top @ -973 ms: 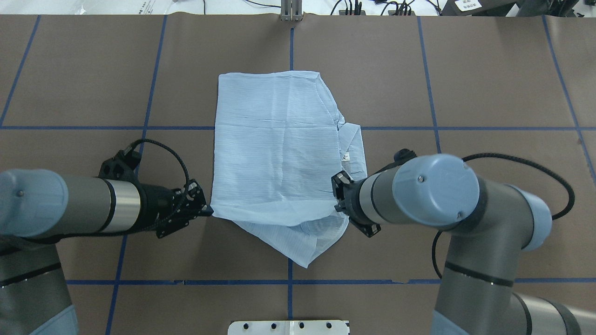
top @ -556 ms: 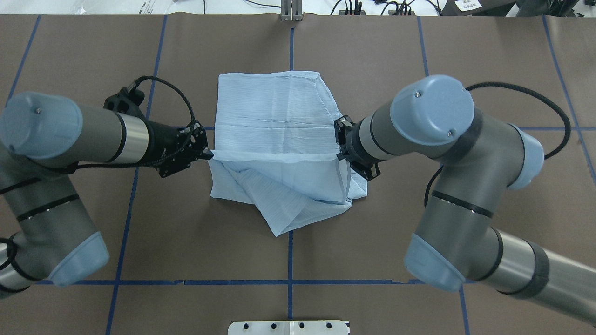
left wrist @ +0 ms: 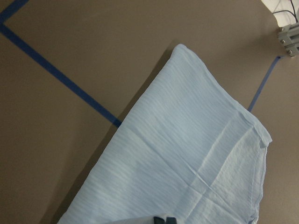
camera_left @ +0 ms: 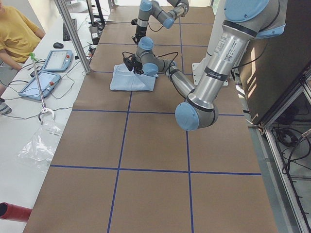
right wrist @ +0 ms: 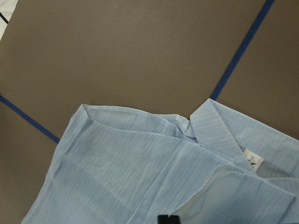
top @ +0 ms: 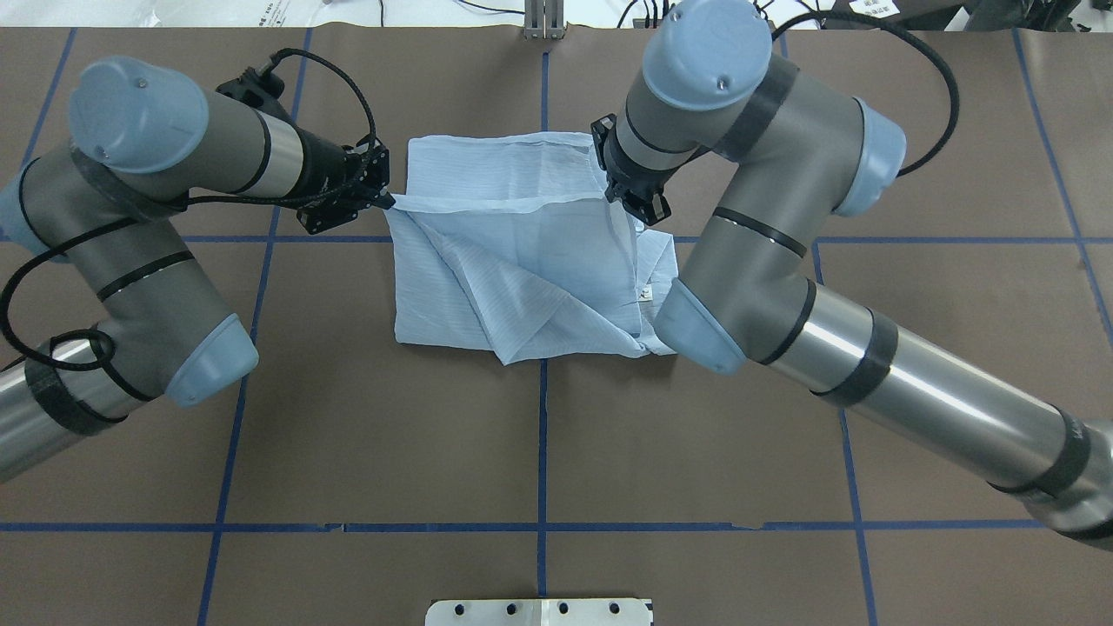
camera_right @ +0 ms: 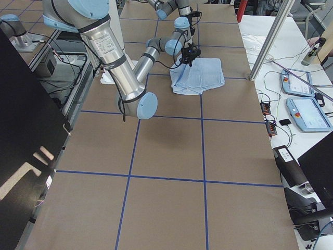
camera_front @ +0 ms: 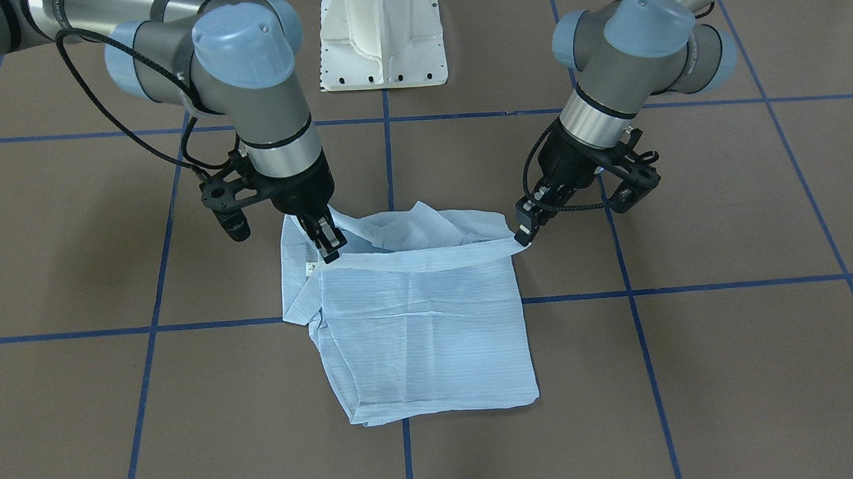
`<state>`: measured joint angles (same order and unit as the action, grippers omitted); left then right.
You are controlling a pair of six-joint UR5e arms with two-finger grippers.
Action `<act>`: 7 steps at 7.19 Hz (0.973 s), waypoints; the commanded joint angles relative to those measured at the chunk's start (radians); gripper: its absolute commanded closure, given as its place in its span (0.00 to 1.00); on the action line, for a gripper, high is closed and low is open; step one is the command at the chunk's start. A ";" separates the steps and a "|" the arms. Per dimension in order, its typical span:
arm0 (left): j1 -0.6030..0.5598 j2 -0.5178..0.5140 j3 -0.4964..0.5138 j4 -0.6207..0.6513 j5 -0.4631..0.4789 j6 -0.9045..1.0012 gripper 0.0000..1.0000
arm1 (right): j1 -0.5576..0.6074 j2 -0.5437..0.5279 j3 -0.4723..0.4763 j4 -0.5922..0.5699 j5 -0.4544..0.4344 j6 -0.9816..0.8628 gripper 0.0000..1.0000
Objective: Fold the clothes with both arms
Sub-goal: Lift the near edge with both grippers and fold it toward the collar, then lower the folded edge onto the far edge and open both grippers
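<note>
The light blue striped shirt [top: 522, 269] lies half folded in the middle of the brown table. My left gripper [top: 385, 201] is shut on the left end of a raised shirt edge. My right gripper [top: 616, 196] is shut on the right end. The edge runs taut between them, above the flat lower layer and well short of its far edge. In the front-facing view the left gripper [camera_front: 526, 236] is on the right and the right gripper [camera_front: 328, 249] on the left of the shirt [camera_front: 430, 333]. The collar with its tag [right wrist: 252, 159] lies under the right arm.
Blue tape lines [top: 543, 435] divide the table into squares. The white pedestal base [camera_front: 382, 40] stands at the robot's side. A metal post [top: 544, 22] and cables sit at the far edge. A person [camera_left: 14, 34] and tablets [camera_left: 43, 73] are beyond the table.
Both grippers have moved away from the robot toward the table's far side. They have carried the shirt's near edge up and over the flat part, part of the way to its far edge.
</note>
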<state>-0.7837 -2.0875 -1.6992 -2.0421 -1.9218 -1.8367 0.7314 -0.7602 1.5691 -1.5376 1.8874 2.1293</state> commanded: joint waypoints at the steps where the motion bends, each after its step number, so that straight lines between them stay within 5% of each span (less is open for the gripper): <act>1: -0.022 -0.078 0.155 -0.048 0.003 0.031 1.00 | 0.046 0.076 -0.197 0.109 0.030 -0.049 1.00; 5: -0.034 -0.192 0.481 -0.248 0.056 0.066 1.00 | 0.052 0.172 -0.504 0.295 0.030 -0.151 1.00; 7: -0.034 -0.249 0.602 -0.309 0.084 0.083 1.00 | 0.052 0.177 -0.550 0.333 0.030 -0.192 1.00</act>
<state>-0.8178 -2.3079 -1.1695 -2.3111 -1.8622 -1.7640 0.7839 -0.5907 1.0633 -1.2391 1.9175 1.9657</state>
